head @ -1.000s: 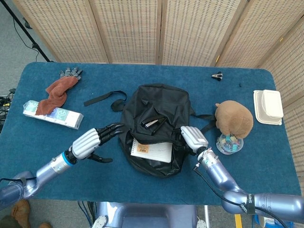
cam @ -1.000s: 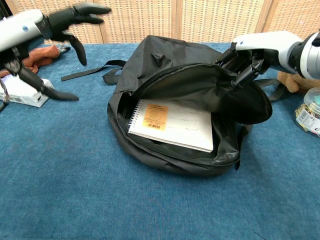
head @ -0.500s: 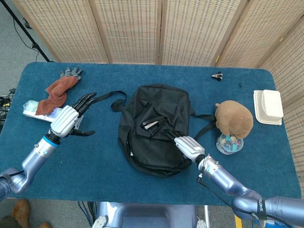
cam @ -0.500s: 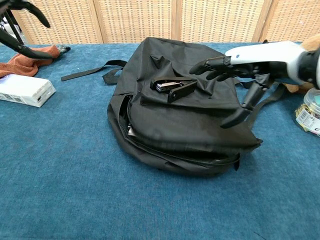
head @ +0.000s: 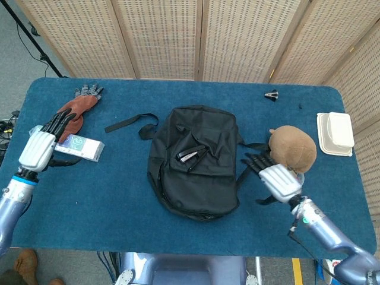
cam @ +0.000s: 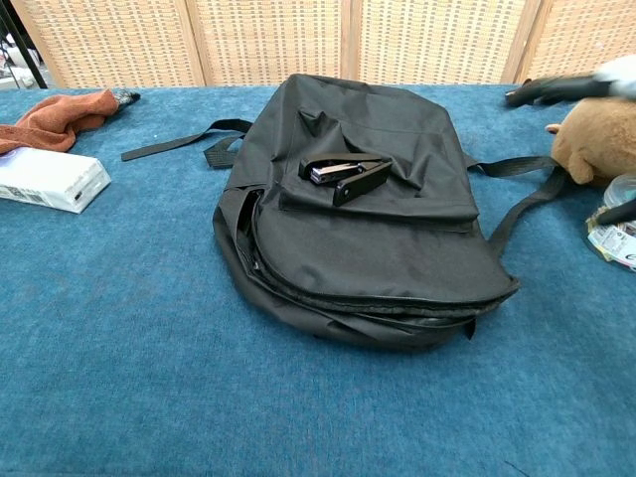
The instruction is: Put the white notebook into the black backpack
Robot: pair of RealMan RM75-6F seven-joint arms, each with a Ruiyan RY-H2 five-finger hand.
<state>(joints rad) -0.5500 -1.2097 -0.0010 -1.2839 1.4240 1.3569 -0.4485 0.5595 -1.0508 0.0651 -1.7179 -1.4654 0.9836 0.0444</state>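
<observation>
Backpack (head: 196, 160): flat at mid-table, flap down over the main compartment, straps trailing left and right.
Notebook: inside the backpack.
Stapler (cam: 345, 173): black, resting on top of the backpack, toward its far half.
Left hand (head: 40, 146): at the table's left edge, fingers spread, holding nothing; over the near-left end of the white box (head: 74, 146).
Right hand (head: 274, 178): right of the backpack, just near the plush toy (head: 292, 148); fingers apart, empty — only dark fingertips show at the chest view's right edge.
Cloth (head: 70, 115): rust-coloured, left, draped onto the box's far end.
Glove (head: 88, 91): grey, far left, just beyond the cloth.
Jar (cam: 616, 222): right, near side of the toy, partly hidden.
Container (head: 335, 133): white, at the right edge.
</observation>
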